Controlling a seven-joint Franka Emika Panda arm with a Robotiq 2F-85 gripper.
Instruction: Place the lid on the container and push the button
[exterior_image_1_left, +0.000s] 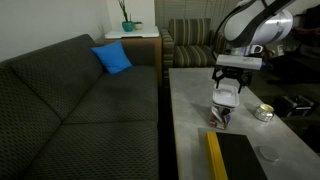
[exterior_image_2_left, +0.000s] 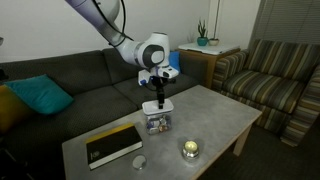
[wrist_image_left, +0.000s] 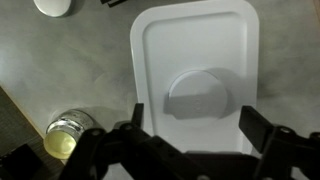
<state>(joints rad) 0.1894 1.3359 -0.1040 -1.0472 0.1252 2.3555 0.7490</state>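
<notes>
Left of the jaws in the wrist view, a small yellowish tin (wrist_image_left: 68, 135) sits on the grey table (wrist_image_left: 60, 70). The jaws stand wide apart, and their dark fingers (wrist_image_left: 252, 125) flank the white lid (wrist_image_left: 195, 50), which lies straight beneath them. A round raised button (wrist_image_left: 197, 98) shows midway between the jaws. In an exterior view the lid rests on top of the clear container (exterior_image_2_left: 157, 124), directly under the jaws.
</notes>
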